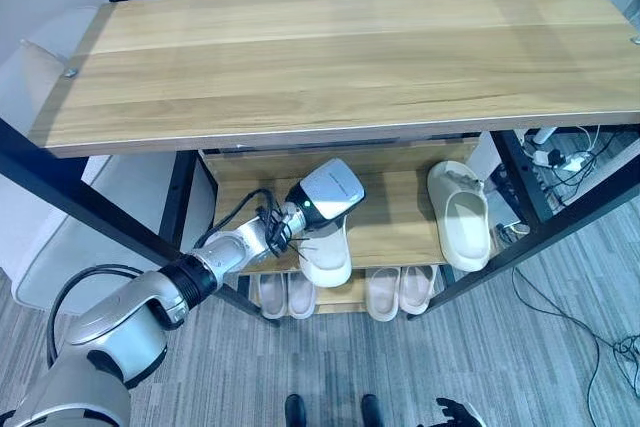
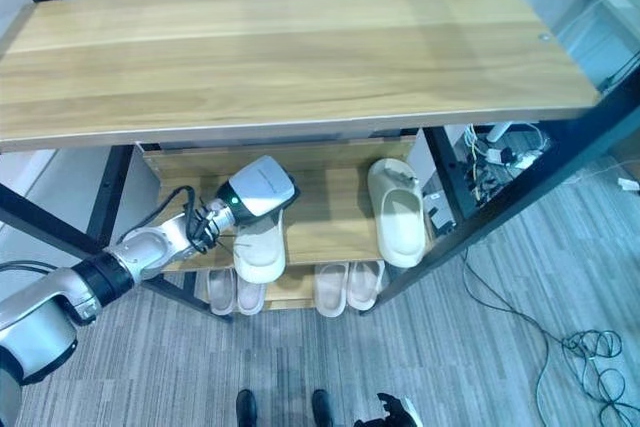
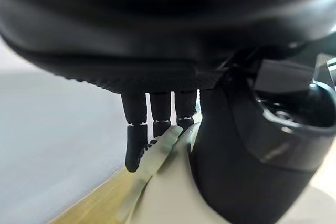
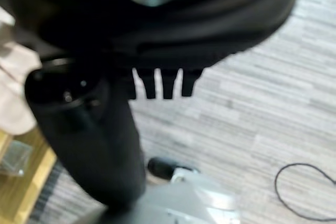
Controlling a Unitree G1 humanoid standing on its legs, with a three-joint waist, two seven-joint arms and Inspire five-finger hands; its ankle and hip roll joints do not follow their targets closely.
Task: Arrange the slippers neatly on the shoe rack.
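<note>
A slipper (image 1: 326, 255) is gripped on the shoe rack (image 1: 400, 227).
It is pinched by the left hand (image 1: 322, 197), likely for straightening beside its mate (image 1: 462, 215).

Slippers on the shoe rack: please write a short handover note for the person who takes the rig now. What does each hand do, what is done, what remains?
Left hand: on the middle shelf, fingers curled on the cream slipper at the shelf's front edge.
Right hand: idle over the floor, holding nothing; its fingers are spread open.
Done: second cream slipper lies on the same shelf, angled; two pairs sit on the bottom shelf.
Left: seat the held slipper, probably beside its mate, and straighten both.
</note>
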